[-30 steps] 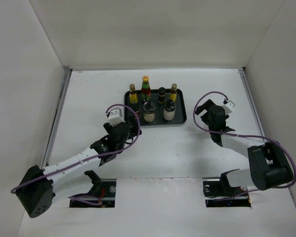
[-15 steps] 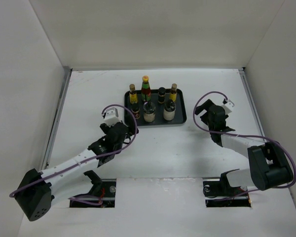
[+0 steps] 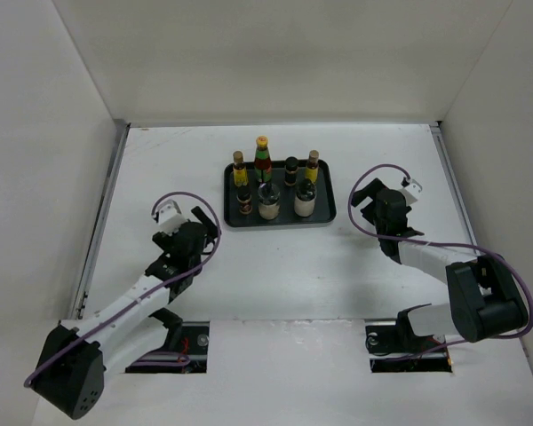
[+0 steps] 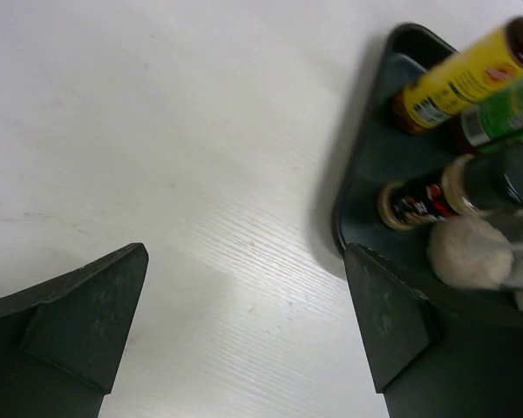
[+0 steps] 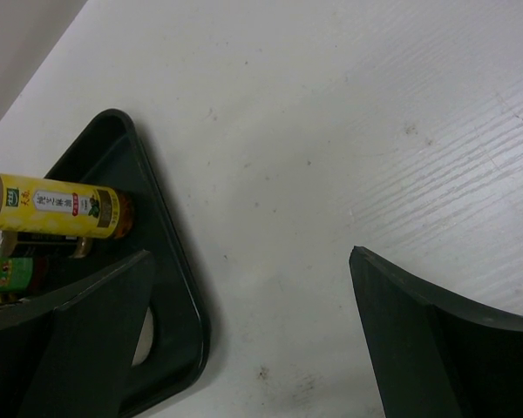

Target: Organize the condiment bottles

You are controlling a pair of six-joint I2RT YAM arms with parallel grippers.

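Seven condiment bottles stand in the black tray (image 3: 281, 223). At the back are a yellow bottle (image 3: 239, 167), the green yellow-capped one (image 3: 263, 158), a dark one (image 3: 290, 169) and another yellow one (image 3: 312, 165). In front are a small dark bottle (image 3: 244, 199) and two pale jars (image 3: 268, 202) (image 3: 304, 200). My left gripper (image 3: 198, 232) is open and empty, left of the tray; its wrist view (image 4: 244, 322) shows bare table between the fingers. My right gripper (image 3: 364, 209) is open and empty by the tray's right side; its wrist view (image 5: 261, 331) shows bare table too.
White walls enclose the table on three sides. In the left wrist view the tray's corner (image 4: 366, 165) holds a yellow bottle (image 4: 458, 78) and a small dark one (image 4: 427, 198). In the right wrist view the tray rim (image 5: 170, 252) lies under my left finger.
My left arm has drawn back from the tray's front left corner toward the lower left. The right arm and the bottles have not moved.
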